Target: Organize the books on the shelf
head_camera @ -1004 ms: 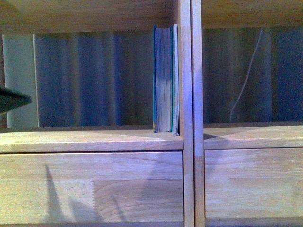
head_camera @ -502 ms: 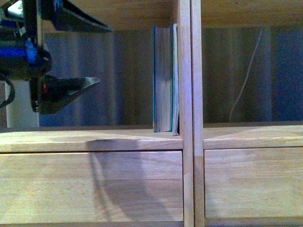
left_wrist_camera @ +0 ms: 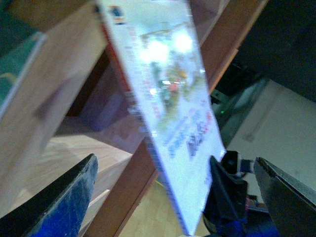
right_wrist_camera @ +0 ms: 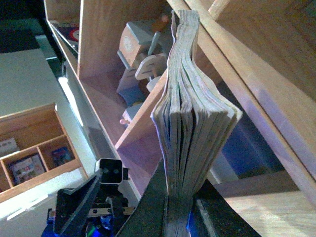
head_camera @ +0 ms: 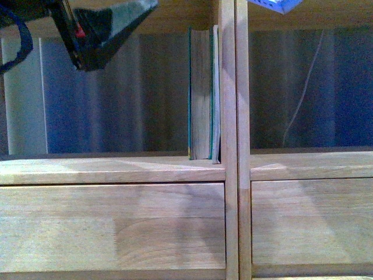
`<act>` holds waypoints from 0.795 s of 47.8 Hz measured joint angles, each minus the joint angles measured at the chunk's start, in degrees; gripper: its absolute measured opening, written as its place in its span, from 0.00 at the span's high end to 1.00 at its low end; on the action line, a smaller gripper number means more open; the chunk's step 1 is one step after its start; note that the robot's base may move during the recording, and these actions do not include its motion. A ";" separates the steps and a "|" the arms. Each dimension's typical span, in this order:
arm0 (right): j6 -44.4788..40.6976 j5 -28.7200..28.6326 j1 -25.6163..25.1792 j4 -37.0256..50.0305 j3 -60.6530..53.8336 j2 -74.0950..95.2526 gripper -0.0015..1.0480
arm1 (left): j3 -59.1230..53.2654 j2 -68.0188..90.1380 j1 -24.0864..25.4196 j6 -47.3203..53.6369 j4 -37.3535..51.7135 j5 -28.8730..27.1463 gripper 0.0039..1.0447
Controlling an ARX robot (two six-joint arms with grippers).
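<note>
The right gripper [right_wrist_camera: 178, 217] is nearest, its jaws clamped on the lower edge of the softcover book [right_wrist_camera: 192, 123]. The book's wavy page edges stand up from the grip. In the left wrist view the same book's pale, colourful cover is tilted in front of the shelf, and its lettering is too blurred to read. The left gripper [head_camera: 102, 32] hangs high on the left with its dark fingers [left_wrist_camera: 64, 197] spread wide apart and nothing between them.

Behind the arms is the light-wood shelf [head_camera: 116, 170]. Plain drawer fronts [head_camera: 116, 227] sit under its open compartments, to either side of the double centre upright [head_camera: 236, 116]. The teal book [head_camera: 200, 93] stands upright at the right end of the left compartment, with its yellowed pages facing out. A thin pale edge sits between it and the upright, and I cannot tell whether that is its cover or another book. Farthest back is a dim bluish curtain, where a thin cable [head_camera: 303, 93] hangs behind the right compartment.
</note>
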 joint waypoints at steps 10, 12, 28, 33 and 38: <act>3.91 -2.51 4.55 2.75 -0.07 -0.13 0.93 | -0.52 0.55 -0.35 -6.08 10.47 1.18 0.07; 4.33 -2.86 5.64 2.67 -0.09 -0.31 0.93 | -0.52 0.96 -0.46 -6.25 10.40 1.16 0.07; 1.25 -2.60 13.42 -0.59 -0.15 -0.37 0.93 | 1.92 3.50 -0.44 -9.66 12.70 -0.55 0.07; 0.68 -1.57 14.45 -0.81 -0.15 0.48 0.93 | 1.97 3.65 -0.13 -10.21 12.94 -0.79 0.14; 1.09 -1.09 15.52 -0.59 -0.15 1.73 0.93 | 1.95 3.78 0.22 -11.28 15.50 -0.92 0.33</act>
